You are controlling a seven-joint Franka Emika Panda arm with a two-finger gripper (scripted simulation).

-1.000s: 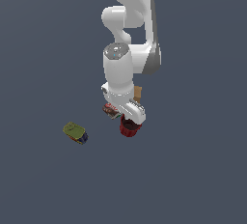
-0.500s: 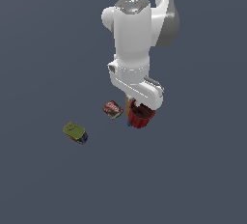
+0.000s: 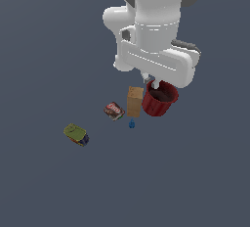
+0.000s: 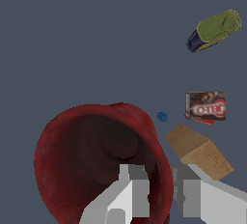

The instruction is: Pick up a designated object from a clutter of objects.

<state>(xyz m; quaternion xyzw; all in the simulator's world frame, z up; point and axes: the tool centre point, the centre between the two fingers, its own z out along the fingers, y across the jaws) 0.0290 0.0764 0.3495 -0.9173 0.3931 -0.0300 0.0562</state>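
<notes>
Your gripper (image 4: pixel 161 194) is clamped across the wall of the dark red, tapered round cup (image 3: pixel 159 99), tilted, lipped rim, dark interior; tan cardboard box (image 3: pixel 135 102) at its 9 o'clock.

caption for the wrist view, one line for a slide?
Gripper pinching the red cup's rim, tan box beside it.

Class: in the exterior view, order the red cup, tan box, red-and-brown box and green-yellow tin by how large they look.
1. red cup, though it seems raised nearer the camera
2. tan box
3. green-yellow tin and red-and-brown box: too alike to rank
</notes>
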